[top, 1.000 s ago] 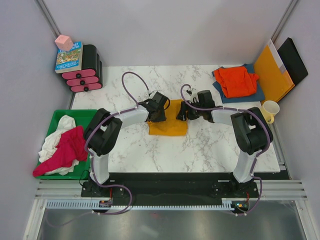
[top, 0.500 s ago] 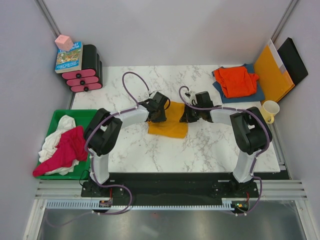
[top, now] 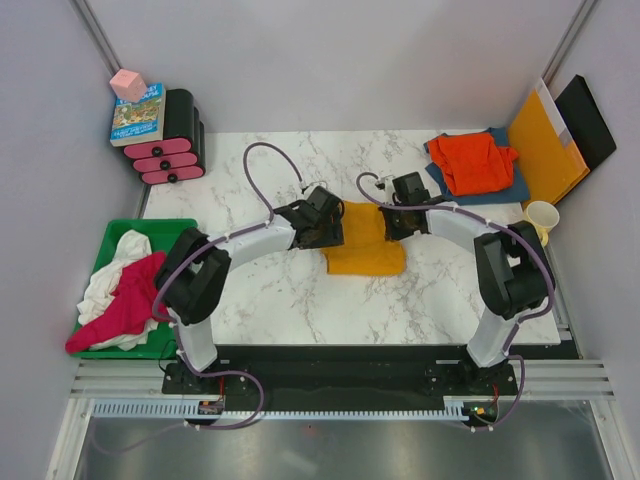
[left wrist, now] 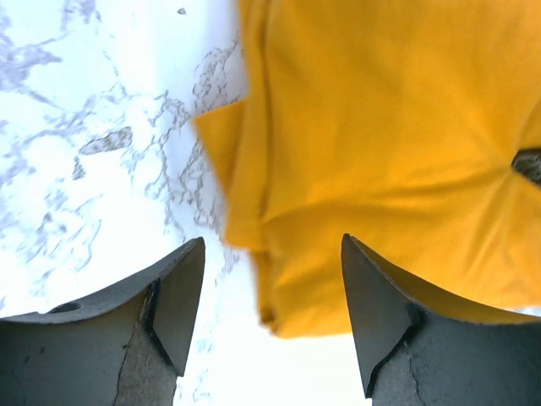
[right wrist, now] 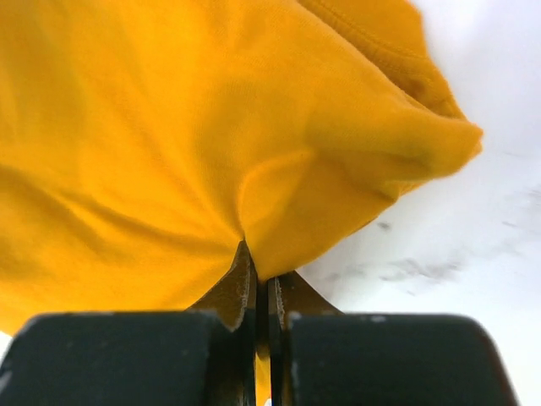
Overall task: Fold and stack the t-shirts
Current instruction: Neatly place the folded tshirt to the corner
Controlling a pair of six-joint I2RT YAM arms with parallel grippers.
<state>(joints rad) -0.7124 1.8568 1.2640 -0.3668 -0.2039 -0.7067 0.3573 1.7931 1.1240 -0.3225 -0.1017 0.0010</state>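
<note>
with the folded yellow shirt in the middle of the table, right gripper clamped on its edge, left gripper spread apart over it, i'd slide it low and slowly toward the orange shirt so the fold holds.

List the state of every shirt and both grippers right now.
left gripper, open, over the yellow shirt edge, holding nothing
right gripper, shut on the yellow shirt
yellow shirt, folded, mid-table, pinched at one edge
orange shirt, folded, on top of the blue shirt
blue shirt, folded, bottom of the stack
magenta shirt, crumpled in the green tray
white shirt, crumpled in the green tray
</note>
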